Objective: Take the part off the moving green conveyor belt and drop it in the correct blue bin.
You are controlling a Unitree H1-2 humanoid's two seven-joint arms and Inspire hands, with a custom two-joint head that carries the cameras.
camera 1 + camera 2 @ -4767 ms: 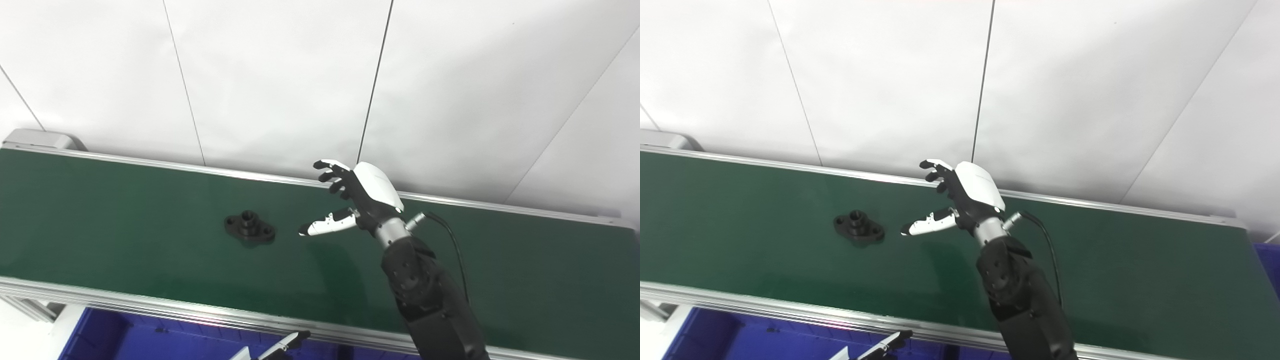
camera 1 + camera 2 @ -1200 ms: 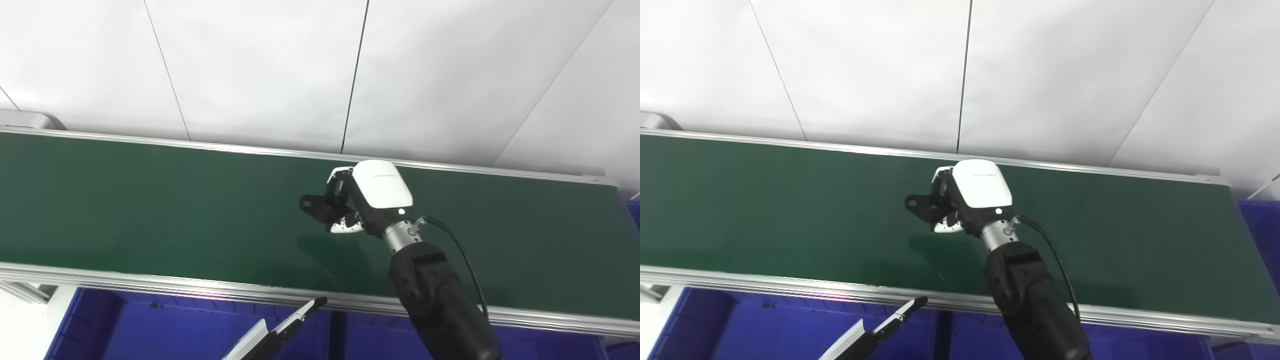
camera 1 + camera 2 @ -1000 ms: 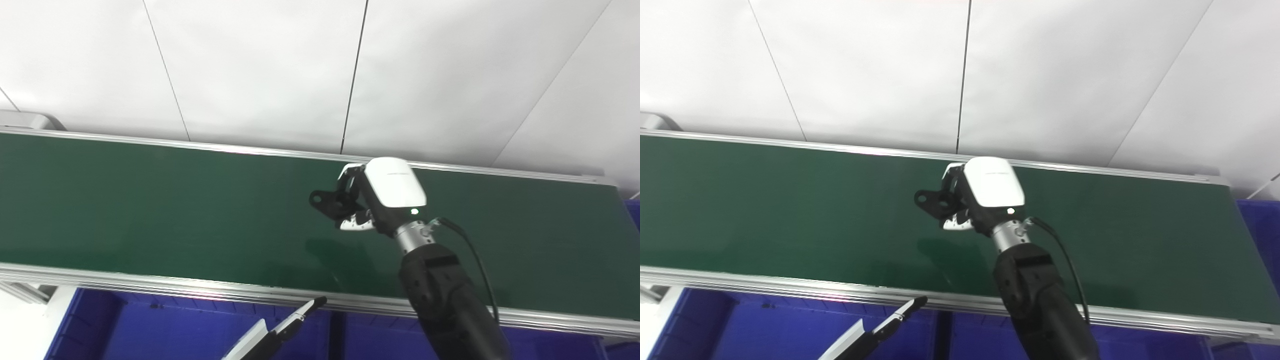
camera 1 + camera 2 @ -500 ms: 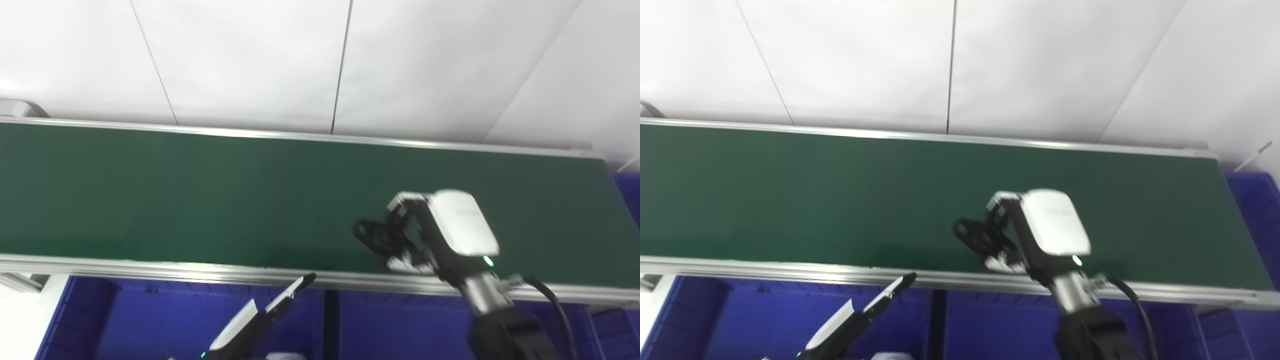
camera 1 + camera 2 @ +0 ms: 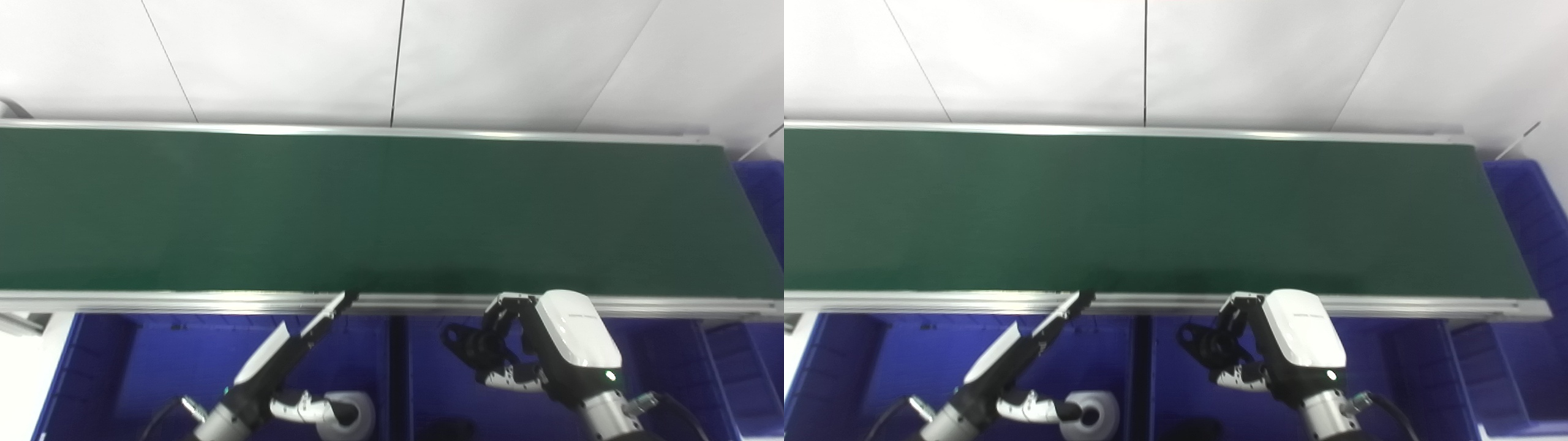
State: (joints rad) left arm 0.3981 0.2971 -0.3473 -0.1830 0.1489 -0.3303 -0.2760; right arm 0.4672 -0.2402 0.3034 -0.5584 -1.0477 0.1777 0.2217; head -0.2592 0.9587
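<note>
The right hand [image 5: 539,352], fingers clasped around the black flanged part [image 5: 468,344], had carried it off the green conveyor belt [image 5: 380,208] and now hung over the middle blue bin [image 5: 429,373] along the near edge. Release looked next. The left hand [image 5: 288,361] waited, fingers extended, holding nothing.

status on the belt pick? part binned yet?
Pick looks done: the green conveyor belt carries no part. In hand: the right hand grips the black flanged metal part above the middle blue plastic bin. Left: release it there. The left hand, fingers extended, holds nothing over the neighbouring bin.
</note>
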